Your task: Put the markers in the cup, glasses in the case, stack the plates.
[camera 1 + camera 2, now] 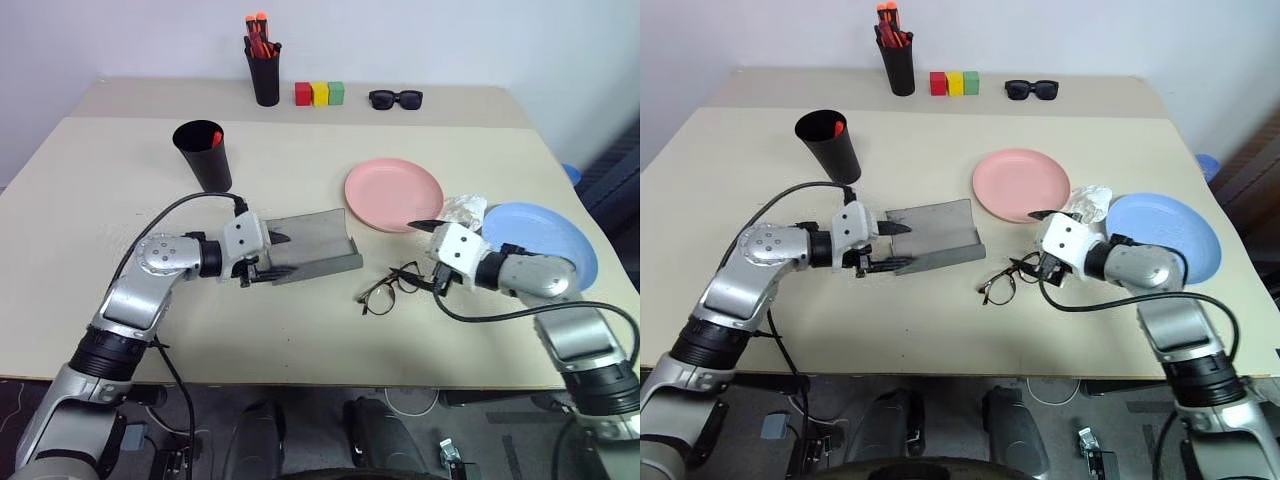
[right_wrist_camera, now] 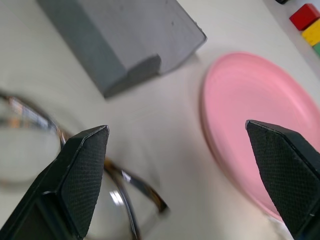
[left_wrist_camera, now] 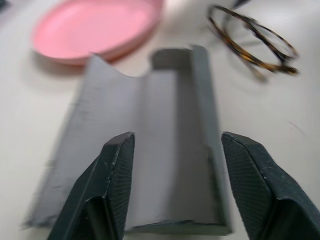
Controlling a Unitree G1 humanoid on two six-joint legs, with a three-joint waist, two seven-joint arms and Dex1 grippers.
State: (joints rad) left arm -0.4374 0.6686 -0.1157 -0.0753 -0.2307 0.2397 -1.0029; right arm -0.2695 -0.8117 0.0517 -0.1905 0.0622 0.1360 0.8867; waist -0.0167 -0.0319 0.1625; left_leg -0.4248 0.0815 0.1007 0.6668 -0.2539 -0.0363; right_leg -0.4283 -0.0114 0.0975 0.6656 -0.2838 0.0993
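Getting glasses into case is the step in hand, judged from layout; entries by view.

Head cam, L eye: case point(image 1: 312, 247) lies open on table point(image 1: 80, 190), lid up toward pink plate point(image 1: 393, 194). Left gripper point(image 1: 268, 255) at case's near-left end, fingers spread, nothing pinched. Glasses point(image 1: 389, 287) flat on table between case and right gripper point(image 1: 434, 255), folded. Right gripper spread wide, empty, just beside glasses. Blue plate point(image 1: 545, 237) behind R forearm, apart from pink plate; not stacked. Cup point(image 1: 203, 153) far-left, red marker point(image 1: 216, 138) inside.

Head cam, R eye: same layout. Pen holder point(image 1: 898, 62), colour blocks point(image 1: 954, 83), sunglasses point(image 1: 1031, 89) along back edge; leave alone.

L wrist: case trough runs straight ahead between both fingers point(image 3: 112, 175); glasses beyond, off to one side.

R wrist: glasses frame close under one fingertip point(image 2: 82, 172); case end and pink plate beyond.

Advice: R pinch at bridge or one rim, not lens or temple; frame thin, likely to slip or twist. L steady case so it won't skid. Lower glasses lengthwise into trough, temples still folded.
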